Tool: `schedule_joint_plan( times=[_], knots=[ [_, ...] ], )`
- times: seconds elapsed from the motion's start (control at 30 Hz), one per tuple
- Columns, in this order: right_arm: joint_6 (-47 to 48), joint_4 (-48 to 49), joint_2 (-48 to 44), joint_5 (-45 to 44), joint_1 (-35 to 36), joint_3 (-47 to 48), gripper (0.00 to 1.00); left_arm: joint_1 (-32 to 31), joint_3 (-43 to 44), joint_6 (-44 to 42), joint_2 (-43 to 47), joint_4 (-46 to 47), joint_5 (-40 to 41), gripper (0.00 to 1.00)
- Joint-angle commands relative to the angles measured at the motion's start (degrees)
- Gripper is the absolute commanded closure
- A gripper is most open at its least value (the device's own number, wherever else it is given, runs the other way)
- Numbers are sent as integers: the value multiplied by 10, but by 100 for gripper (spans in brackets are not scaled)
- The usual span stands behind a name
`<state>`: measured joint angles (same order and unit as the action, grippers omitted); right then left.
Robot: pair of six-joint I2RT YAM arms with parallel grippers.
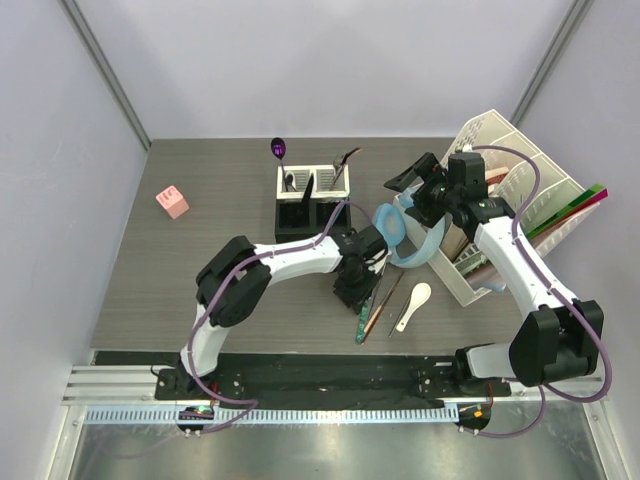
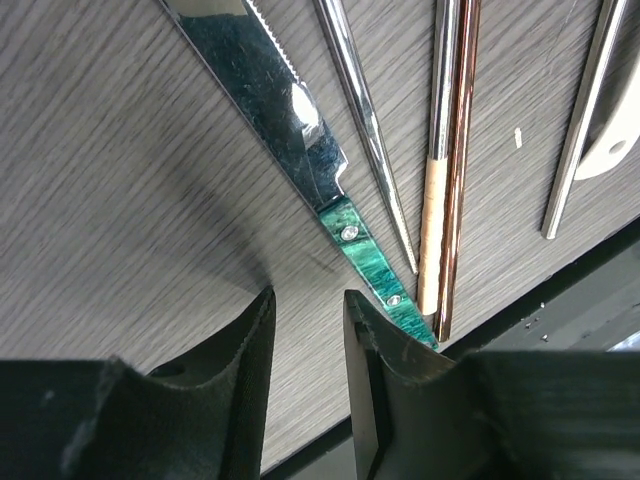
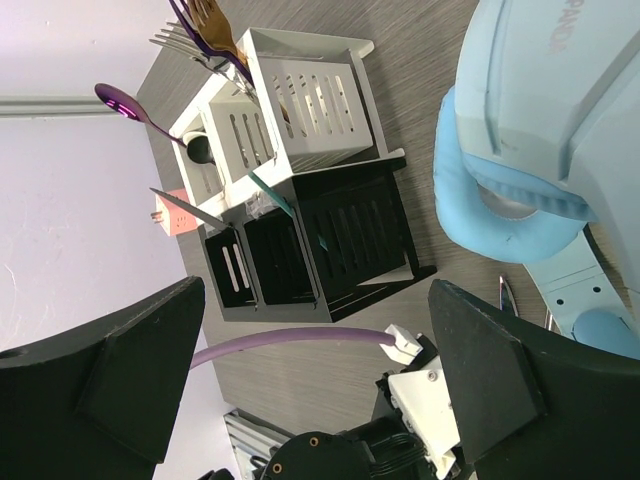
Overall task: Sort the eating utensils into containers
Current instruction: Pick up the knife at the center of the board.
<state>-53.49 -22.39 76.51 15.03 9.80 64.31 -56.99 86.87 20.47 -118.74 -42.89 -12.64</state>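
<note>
On the table lie a knife with a green patterned handle (image 2: 365, 255), two silver chopsticks, a silver chopstick (image 2: 365, 120) with a tan end, a copper-brown chopstick (image 2: 450, 150) and a white soup spoon (image 1: 413, 305). My left gripper (image 2: 308, 310) hovers low just left of the knife's handle, jaws partly open over bare wood. The black and white caddy (image 1: 313, 200) stands at the back and holds a purple spoon (image 1: 278, 150) and a copper fork (image 3: 215, 30), among others. My right gripper (image 1: 408, 180) hangs wide open right of the caddy (image 3: 310, 230), holding nothing.
Light blue headphones (image 1: 395, 235) lie between the caddy and a big white slotted rack (image 1: 510, 200) at the right. A small pink block (image 1: 172, 202) sits far left. The table's front edge (image 2: 560, 290) runs just past the utensil ends.
</note>
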Motion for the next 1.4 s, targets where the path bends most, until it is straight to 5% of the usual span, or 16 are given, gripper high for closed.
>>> schedule_joint_plan(
  times=[0.0,0.47,0.9,1.37],
  knots=[
    [6,4,-18,-8,2,25,0,-2,33,-17,-18,-27,14,66],
    [16,2,-5,8,-8,19,0,-11,127,-28,-73,-78,3,65],
    [19,3,-22,23,-23,3,0,-58,107,2,-118,-68,63,65],
    [15,15,-25,31,-27,5,0,-41,38,19,-112,-70,114,100]
  ],
)
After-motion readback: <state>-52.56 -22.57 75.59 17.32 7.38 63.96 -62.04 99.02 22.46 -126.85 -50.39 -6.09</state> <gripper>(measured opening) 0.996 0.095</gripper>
